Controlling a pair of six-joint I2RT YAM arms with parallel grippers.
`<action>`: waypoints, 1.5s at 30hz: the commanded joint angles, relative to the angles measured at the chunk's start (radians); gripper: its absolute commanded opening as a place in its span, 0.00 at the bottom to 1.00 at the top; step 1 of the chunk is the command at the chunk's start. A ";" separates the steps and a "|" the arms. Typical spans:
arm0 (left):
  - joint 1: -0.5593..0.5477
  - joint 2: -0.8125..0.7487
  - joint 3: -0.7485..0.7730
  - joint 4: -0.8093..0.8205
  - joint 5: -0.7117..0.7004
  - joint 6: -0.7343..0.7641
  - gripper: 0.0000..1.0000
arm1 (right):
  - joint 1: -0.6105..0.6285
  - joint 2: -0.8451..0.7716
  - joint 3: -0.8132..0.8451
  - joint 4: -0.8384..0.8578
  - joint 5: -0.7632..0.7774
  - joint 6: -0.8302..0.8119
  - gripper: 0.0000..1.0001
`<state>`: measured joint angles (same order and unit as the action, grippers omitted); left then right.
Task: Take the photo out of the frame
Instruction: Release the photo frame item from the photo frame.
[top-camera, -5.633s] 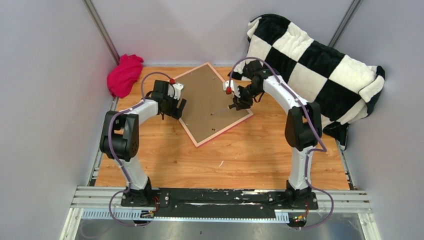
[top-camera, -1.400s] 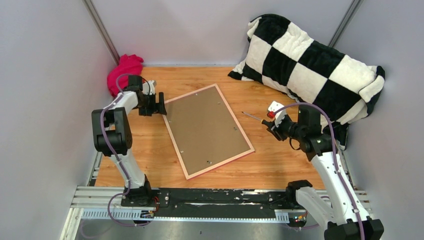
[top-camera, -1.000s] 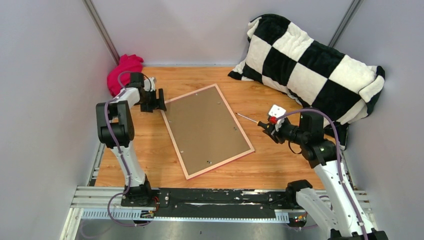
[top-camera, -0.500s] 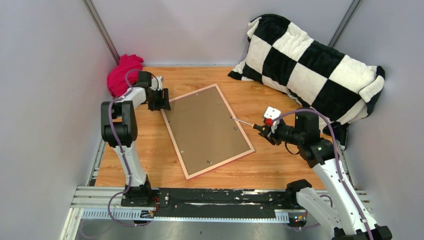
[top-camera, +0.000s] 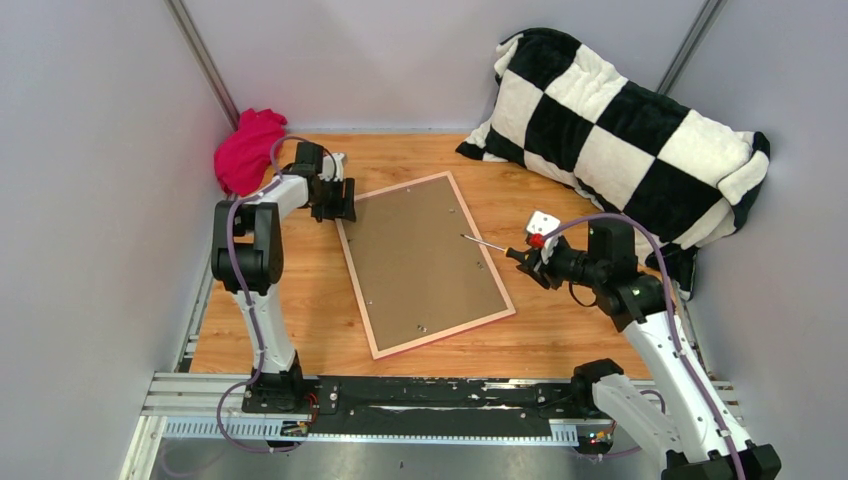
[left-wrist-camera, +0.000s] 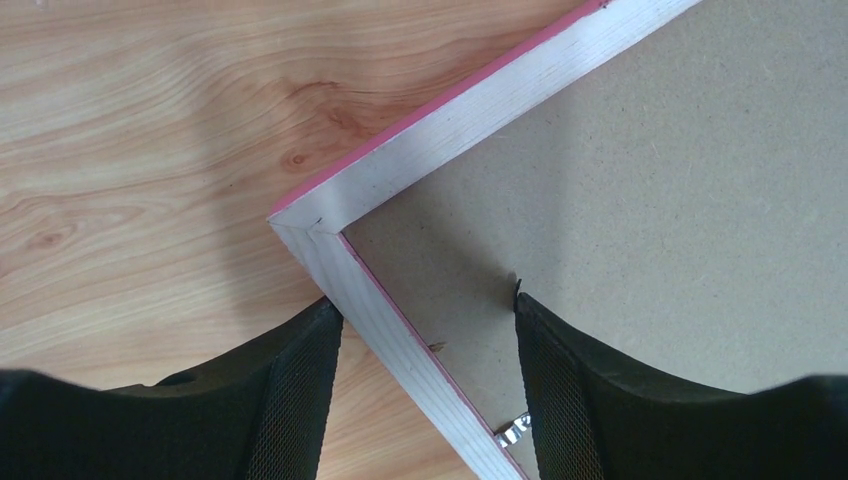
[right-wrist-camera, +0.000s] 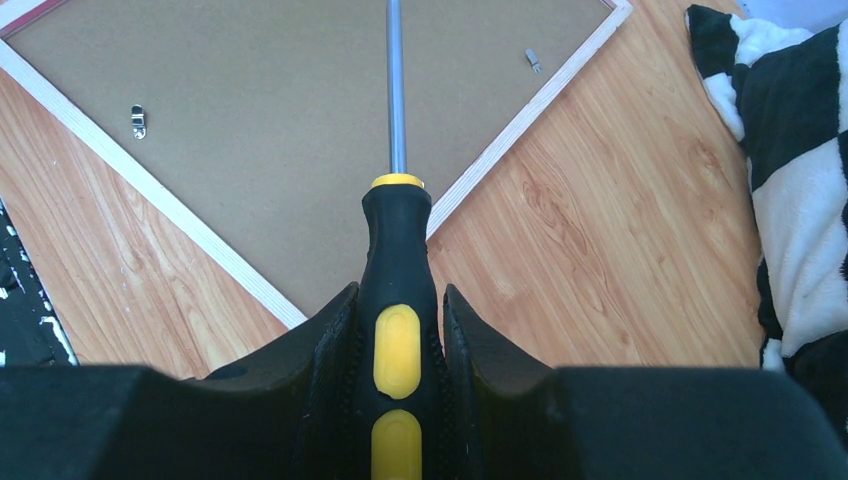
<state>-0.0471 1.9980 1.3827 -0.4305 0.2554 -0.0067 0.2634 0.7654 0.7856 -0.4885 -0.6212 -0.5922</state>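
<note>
Top camera high behind the robot, looking down on the whole surface, left wrist camera close over a corner of the frame, right wrist camera farther off, facing along a screwdriver, all three sharing the frame.

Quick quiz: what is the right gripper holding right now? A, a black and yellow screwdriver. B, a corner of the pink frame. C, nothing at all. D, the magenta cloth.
A: in the right wrist view the right gripper is closed on the black and yellow handle of the screwdriver, whose metal shaft points out over the brown back of the frame.
</note>
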 joint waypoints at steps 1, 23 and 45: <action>0.002 0.018 -0.017 0.018 0.053 0.037 0.63 | -0.010 -0.008 -0.013 0.022 -0.031 0.007 0.00; -0.022 0.144 0.098 -0.026 0.084 0.060 0.18 | 0.082 0.346 0.266 0.014 -0.098 -0.130 0.00; -0.034 0.221 0.199 -0.116 0.233 0.148 0.00 | 0.030 1.140 0.812 0.028 0.087 -0.244 0.00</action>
<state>-0.0650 2.1532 1.5951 -0.4583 0.4313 0.0723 0.3069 1.8759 1.5291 -0.4671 -0.5884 -0.8440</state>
